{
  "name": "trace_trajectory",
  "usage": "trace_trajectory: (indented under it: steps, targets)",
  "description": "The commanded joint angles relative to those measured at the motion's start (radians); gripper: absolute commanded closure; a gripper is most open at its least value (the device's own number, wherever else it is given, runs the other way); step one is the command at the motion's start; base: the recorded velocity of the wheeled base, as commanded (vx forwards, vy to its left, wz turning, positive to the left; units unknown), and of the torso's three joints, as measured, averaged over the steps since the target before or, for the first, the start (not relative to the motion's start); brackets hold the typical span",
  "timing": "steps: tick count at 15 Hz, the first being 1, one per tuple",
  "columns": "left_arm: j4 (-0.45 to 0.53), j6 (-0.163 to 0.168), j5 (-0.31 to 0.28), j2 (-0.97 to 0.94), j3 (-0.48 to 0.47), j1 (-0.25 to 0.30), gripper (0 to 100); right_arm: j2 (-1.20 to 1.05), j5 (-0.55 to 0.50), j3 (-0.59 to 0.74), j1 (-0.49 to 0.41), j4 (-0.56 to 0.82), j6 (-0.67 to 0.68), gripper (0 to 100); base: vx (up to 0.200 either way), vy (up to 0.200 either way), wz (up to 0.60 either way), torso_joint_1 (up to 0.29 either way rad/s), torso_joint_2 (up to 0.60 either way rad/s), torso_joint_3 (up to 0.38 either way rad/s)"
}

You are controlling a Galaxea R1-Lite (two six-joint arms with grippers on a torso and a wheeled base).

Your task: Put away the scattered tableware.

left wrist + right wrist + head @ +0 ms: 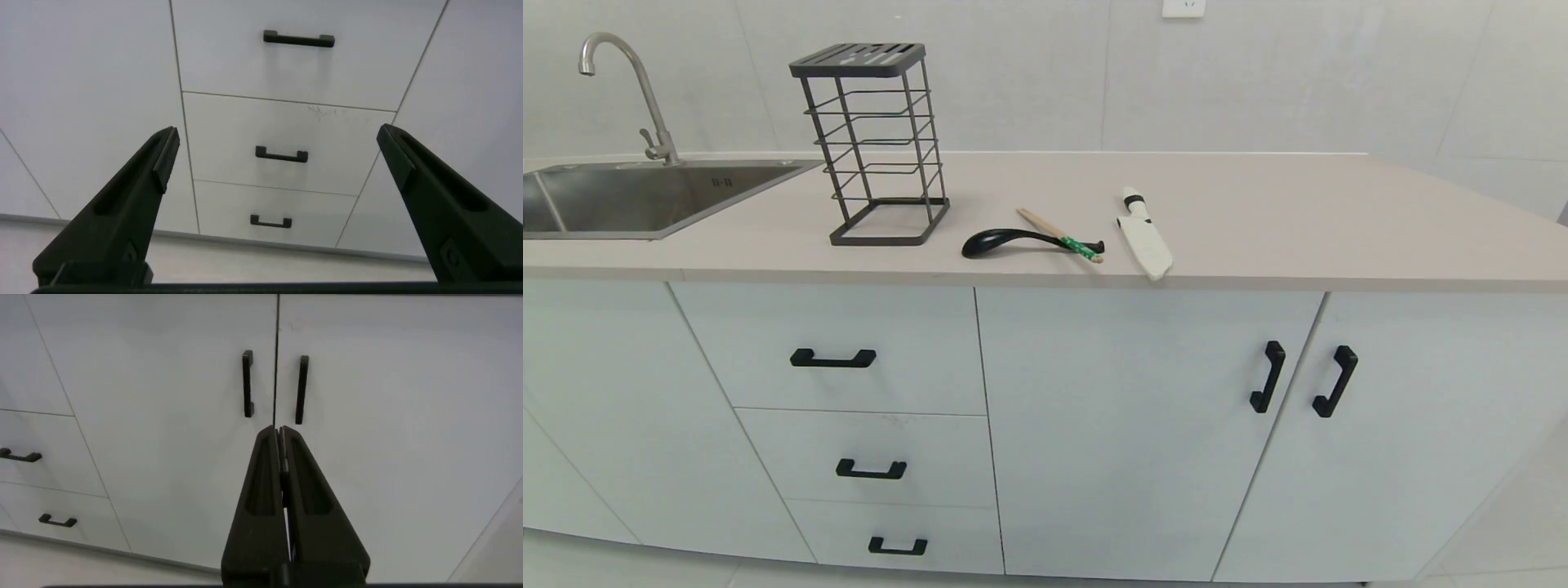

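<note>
Glossy black plastic ladle (983, 243) looks light, stiff, slippery: grip its slim handle. Left hand (277, 131) wide; right hand (279, 434) pinched together, empty.

The left gripper (278, 135) and right gripper (280, 433) each have 2 black wedge-shaped fingers (122, 212).

Blk spoon (992, 241), chopsticks (1058, 234), white utensil (1147, 242) flat

Our right pincer (280, 431) hides from us part of the door seam (278, 359), and the edge cuts a drawer handle (20, 456) beside it.
</note>
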Motion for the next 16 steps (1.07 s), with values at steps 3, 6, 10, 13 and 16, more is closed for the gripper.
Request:
trace_trajectory:
  steps: [3, 6, 10, 13, 16]
  targets:
    - [0.002, 0.001, -0.001, 0.0, 0.0, 0.0, 0, 0.001, -0.002, 0.0, 0.001, 0.0, -0.002, 100, 0.0, 0.0, 0.0, 0.0, 0.0, 0.0]
    - [0.005, 0.044, -0.012, 0.0, -0.001, 0.0, 0, 0.001, -0.007, 0.0, -0.001, 0.0, -0.005, 100, 0.0, 0.0, 0.0, 0.0, 0.0, 0.0]
    - [-0.051, 0.043, -0.027, 0.001, -0.043, 0.002, 0, 0.001, -0.005, 0.0, -0.001, 0.0, -0.002, 100, 0.0, 0.0, 0.0, 0.0, 0.0, 0.0]
    - [-0.144, 0.066, -0.247, 0.197, -0.286, 0.055, 0, 0.001, -0.004, 0.0, -0.001, 0.0, -0.005, 100, 0.0, 0.0, 0.0, 0.0, 0.0, 0.0]
    - [-0.127, 0.138, -0.259, 0.365, -0.145, -0.014, 0, 0.001, -0.004, 0.0, -0.001, 0.0, -0.008, 100, 0.0, 0.0, 0.0, 0.0, 0.0, 0.0]
